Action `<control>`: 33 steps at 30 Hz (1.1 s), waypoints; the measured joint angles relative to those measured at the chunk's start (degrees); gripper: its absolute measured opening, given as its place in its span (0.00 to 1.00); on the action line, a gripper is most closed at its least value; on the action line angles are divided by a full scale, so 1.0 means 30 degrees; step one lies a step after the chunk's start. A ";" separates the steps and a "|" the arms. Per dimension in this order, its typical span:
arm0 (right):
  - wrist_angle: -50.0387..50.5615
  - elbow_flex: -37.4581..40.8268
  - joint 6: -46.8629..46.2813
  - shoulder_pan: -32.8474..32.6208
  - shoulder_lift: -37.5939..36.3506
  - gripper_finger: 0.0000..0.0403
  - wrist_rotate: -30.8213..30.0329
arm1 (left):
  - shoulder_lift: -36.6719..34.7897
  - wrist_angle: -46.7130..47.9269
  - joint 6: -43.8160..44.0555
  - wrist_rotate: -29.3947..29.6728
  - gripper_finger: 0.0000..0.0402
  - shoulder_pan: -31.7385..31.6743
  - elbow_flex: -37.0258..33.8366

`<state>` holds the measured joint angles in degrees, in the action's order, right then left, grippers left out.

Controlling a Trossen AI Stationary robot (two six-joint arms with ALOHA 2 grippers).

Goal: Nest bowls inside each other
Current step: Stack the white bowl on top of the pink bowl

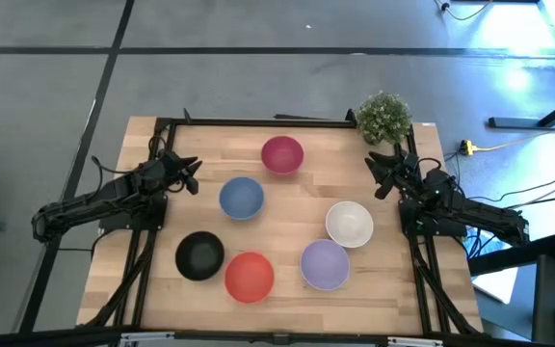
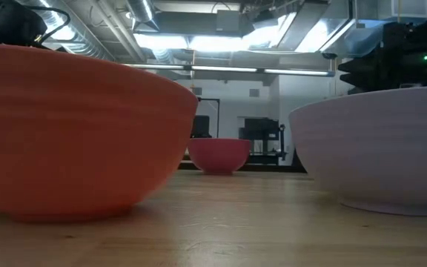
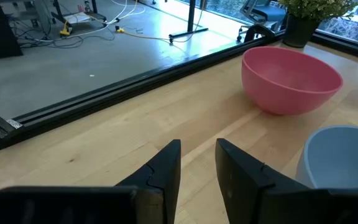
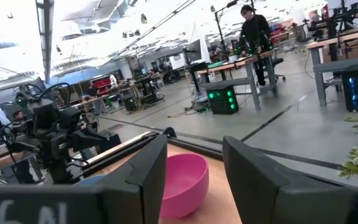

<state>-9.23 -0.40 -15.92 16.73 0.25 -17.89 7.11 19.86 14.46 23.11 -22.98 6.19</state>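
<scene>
Six bowls sit upright and apart on the wooden table: crimson-pink (image 1: 282,154) near the far edge, blue (image 1: 242,198) left of centre, white (image 1: 350,224) on the right, lavender (image 1: 325,265) and red-orange (image 1: 250,277) near the front, black (image 1: 199,256) at front left. My left gripper (image 1: 193,174) hovers open at the table's left, just left of the blue bowl (image 3: 344,165), with the pink bowl (image 3: 291,79) farther off. My right gripper (image 1: 381,173) is open at the right side, beyond the white bowl, facing the pink bowl (image 4: 185,183).
A green potted plant (image 1: 384,117) stands at the far right corner, close behind my right gripper. A dark frame rail (image 1: 258,121) runs along the far edge. In the low view the red-orange bowl (image 2: 73,133) and lavender bowl (image 2: 376,148) fill the foreground. People stand in the room beyond.
</scene>
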 joint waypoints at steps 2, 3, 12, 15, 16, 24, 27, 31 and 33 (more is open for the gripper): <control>0.0000 0.0000 0.0331 0.0000 0.0000 0.39 0.0006 | -0.0007 -0.0015 -0.0004 -0.0003 0.24 0.0007 -0.0003; 0.0000 0.0000 0.0385 0.0000 0.0000 0.39 0.0038 | -0.0006 -0.0018 -0.0005 -0.0006 0.24 0.0004 0.0001; 0.0007 0.0000 0.1371 0.0000 0.0000 0.39 0.2270 | 0.0000 -0.0896 -0.0332 0.0210 0.24 0.0000 -0.0072; 0.0419 -0.0189 0.1438 0.0000 0.0002 0.39 0.2989 | -0.0006 -0.1016 -0.0372 0.0249 0.24 0.0007 -0.0072; 0.0882 -0.0482 0.1510 0.0000 0.0007 0.39 0.3054 | -0.0007 -0.1005 -0.0372 0.0249 0.24 0.0006 -0.0072; 0.6728 -0.4967 0.3764 0.0000 0.0393 0.39 0.3053 | -0.0007 -0.1035 -0.0364 0.0260 0.24 0.0007 -0.0068; 0.9252 -0.6660 0.3863 0.0000 0.1014 0.39 0.3255 | -0.0006 -0.1043 -0.0357 0.0264 0.24 0.0007 -0.0050; 1.2267 -0.8724 0.3398 0.0000 0.2441 0.39 0.3375 | -0.0007 -0.1064 -0.0350 0.0264 0.24 0.0007 -0.0042; 1.2391 -0.9201 0.3398 -0.0022 0.3241 0.39 0.4046 | -0.0007 -0.1064 -0.0350 0.0264 0.24 0.0007 -0.0042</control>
<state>27.94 -28.01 -5.73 16.67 9.98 -5.75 7.09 16.67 13.41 23.90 -22.96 6.07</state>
